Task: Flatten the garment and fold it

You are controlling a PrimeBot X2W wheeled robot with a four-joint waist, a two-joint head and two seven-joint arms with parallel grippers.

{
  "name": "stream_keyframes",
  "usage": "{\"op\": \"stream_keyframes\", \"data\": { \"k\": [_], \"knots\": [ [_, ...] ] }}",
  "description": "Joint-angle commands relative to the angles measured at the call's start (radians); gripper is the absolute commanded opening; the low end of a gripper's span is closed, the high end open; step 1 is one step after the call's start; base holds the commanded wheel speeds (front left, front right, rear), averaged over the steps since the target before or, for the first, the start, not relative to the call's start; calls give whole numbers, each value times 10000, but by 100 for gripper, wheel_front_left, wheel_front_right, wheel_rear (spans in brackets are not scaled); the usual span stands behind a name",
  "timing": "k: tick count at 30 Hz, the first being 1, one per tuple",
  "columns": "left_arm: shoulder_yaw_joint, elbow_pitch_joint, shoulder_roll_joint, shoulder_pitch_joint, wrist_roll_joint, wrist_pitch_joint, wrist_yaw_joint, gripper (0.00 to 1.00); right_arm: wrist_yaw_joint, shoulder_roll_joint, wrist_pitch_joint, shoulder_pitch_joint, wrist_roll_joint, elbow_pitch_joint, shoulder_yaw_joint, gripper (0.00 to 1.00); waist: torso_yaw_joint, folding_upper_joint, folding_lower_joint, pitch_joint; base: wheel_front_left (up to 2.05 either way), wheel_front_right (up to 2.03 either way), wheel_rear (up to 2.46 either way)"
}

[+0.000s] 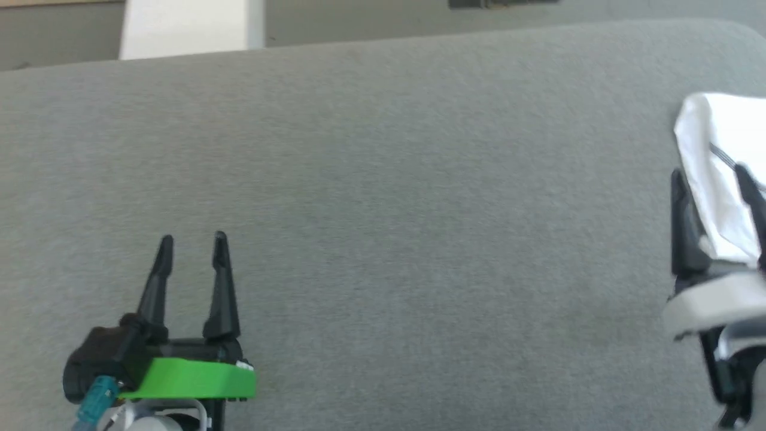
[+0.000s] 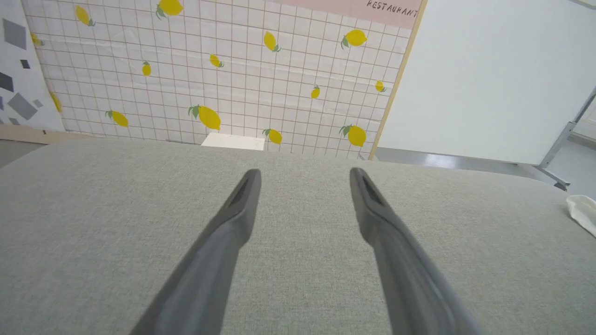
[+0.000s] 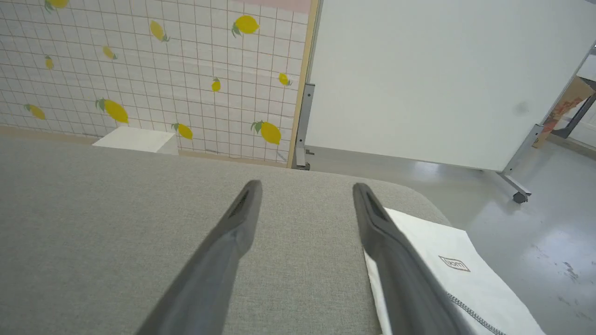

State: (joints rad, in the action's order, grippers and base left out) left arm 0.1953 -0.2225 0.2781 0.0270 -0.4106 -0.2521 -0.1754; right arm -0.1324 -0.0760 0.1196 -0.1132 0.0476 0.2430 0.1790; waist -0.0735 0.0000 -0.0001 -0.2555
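The garment (image 1: 715, 203) is a white folded bundle with a dark stitched seam, lying at the right end of the grey cushioned surface (image 1: 383, 209). My right gripper (image 1: 711, 173) hovers open at it. In the right wrist view the garment (image 3: 447, 270) lies under and to the right of the right finger (image 3: 396, 260), while bare grey fabric shows between the two fingers of the right gripper (image 3: 305, 186). My left gripper (image 1: 193, 238) stands open over bare cushion at the lower left, far from the garment. In the left wrist view the left gripper (image 2: 302, 172) holds nothing, and a corner of the garment (image 2: 582, 211) shows at the right edge.
A white box (image 1: 185, 27) stands just beyond the cushion's far edge. Behind it is a lemon-patterned grid wall (image 2: 209, 70) and a white partition panel (image 3: 442, 79) on a wheeled stand. The cushion's rounded right corner (image 3: 419, 200) drops to shiny floor (image 3: 535, 242) beside the garment.
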Motion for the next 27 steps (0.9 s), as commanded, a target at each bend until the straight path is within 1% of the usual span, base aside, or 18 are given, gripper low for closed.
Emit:
{"op": "stream_keyframes", "data": {
  "k": [1,4,5,14,22,23,27],
  "knots": [
    [31,160,-91,150,129,-68,96,100,17,123,-345,297,76,102,-30,100,637,0,1,563,0,0,0],
    [16,457,-238,224,287,-88,251,100,17,240,-893,745,142,177,-117,100,808,0,1,695,0,0,0],
    [-35,535,-329,249,339,-90,307,100,17,247,-1097,904,-69,109,-136,100,864,0,1,738,0,0,0],
    [-211,1147,-995,764,862,-95,880,100,17,256,-2199,1985,-1305,-1454,-265,100,1113,0,1,1072,0,0,0],
    [-509,1569,-1465,898,1218,-96,1258,100,17,257,-2543,1962,-1252,-1981,-443,100,1073,0,1,1134,0,0,0],
    [-504,1561,-1448,768,1191,-44,1227,0,0,249,-2472,1996,-1271,-1983,-441,0,1075,0,1,1134,0,0,0],
    [-504,1557,-1454,759,1198,-36,1229,0,0,245,-2457,1994,-1269,-1984,-437,0,1075,0,1,1144,0,0,0]
  ]
}}
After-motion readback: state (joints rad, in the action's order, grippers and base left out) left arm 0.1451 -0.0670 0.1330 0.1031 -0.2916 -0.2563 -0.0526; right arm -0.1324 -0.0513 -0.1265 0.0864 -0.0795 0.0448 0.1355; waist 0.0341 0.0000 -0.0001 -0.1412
